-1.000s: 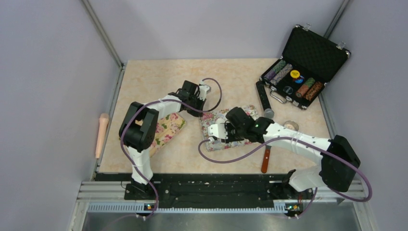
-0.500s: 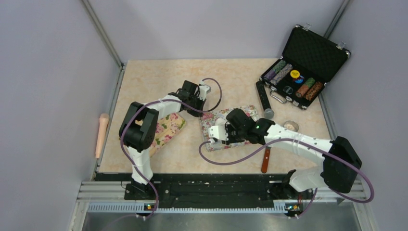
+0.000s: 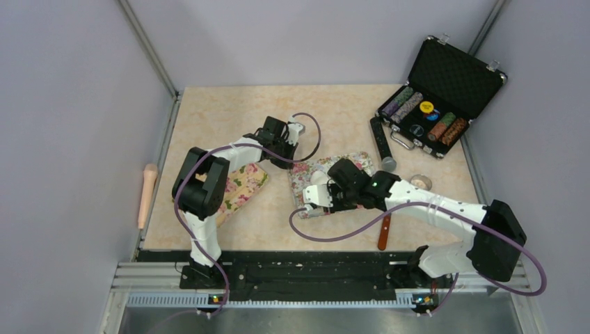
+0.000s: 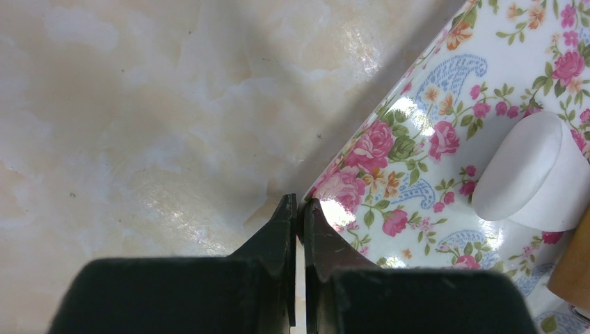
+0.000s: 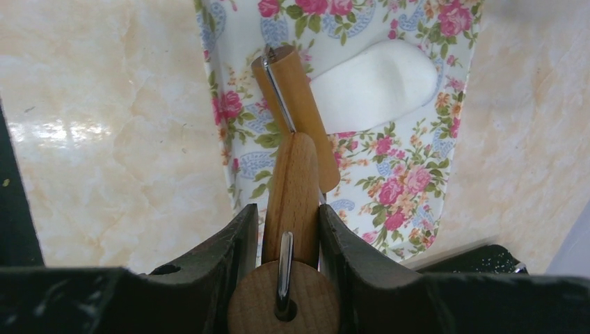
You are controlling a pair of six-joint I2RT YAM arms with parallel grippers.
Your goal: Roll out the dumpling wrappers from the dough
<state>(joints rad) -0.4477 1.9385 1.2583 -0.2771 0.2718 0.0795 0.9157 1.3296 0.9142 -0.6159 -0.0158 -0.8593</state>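
Observation:
A thick, elongated white lump of dough (image 5: 376,83) (image 4: 529,174) (image 3: 319,177) lies on the floral mat (image 5: 410,174) (image 3: 351,161). No dumpling wrappers are in view. My right gripper (image 5: 286,209) (image 3: 314,202) is shut on the wooden handle (image 5: 293,188) of a small roller. The roller's cylinder (image 5: 296,111) rests on the mat just beside the dough, on its near side. My left gripper (image 4: 299,203) (image 3: 285,158) is shut on the mat's far-left corner (image 4: 334,198), low against the table.
An open black case of poker chips (image 3: 438,104) stands at the back right, with a black bar (image 3: 380,142) in front of it. A metal ring (image 3: 419,182) and a brown-handled tool (image 3: 384,229) lie right of the mat. A second floral cloth (image 3: 243,186) lies under the left arm. A wooden pin (image 3: 147,195) lies off the table's left edge.
My right gripper has drawn the roller back toward the near edge, off the dough, which now shows. The left gripper has stayed put.

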